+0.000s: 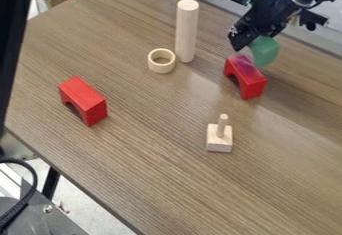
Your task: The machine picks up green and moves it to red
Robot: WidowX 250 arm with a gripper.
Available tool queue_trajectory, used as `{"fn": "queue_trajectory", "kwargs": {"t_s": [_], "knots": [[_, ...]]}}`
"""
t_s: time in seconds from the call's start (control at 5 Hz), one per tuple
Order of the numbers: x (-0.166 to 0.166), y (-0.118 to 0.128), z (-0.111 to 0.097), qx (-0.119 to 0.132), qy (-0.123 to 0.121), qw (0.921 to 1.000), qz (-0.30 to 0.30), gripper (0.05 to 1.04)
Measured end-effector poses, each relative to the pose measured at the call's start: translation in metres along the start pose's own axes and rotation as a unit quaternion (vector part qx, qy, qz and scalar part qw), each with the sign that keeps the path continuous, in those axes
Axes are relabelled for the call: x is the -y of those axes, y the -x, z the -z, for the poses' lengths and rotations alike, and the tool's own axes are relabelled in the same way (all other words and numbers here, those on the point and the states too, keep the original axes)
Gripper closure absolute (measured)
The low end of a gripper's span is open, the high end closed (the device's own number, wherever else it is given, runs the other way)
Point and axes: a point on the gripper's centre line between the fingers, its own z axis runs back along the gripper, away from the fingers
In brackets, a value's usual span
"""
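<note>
At the upper right, the black gripper (252, 41) is shut on a green block (266, 52), which it holds tilted. Directly below is a red arch block (248, 80); the green block overlaps its far end in the view, and whether the two touch I cannot tell. Another red arch block (84, 100) lies at the left of the table, well away from the gripper. Part of the green block's left side is hidden by the gripper.
A tall pale wooden cylinder (187, 31) stands upright left of the gripper, with a wooden ring (161, 61) beside it. Nearer the front is a small wooden base with a peg (220, 138). The wooden table (143, 159) has its edge at the lower left.
</note>
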Motion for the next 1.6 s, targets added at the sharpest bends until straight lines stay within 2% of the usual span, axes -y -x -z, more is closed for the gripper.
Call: {"fn": "queue_trajectory", "kwargs": {"t_s": [0.8, 1.4, 1.6], "knots": [[-0.01, 0.005, 0.012, -0.012, -0.018, 0.9997, 0.014, 0.471], [-0.01, 0.009, 0.015, -0.009, -0.012, 0.9998, 0.011, 0.471], [-0.008, 0.01, 0.016, -0.005, -0.002, 0.9999, 0.014, 0.471]]}}
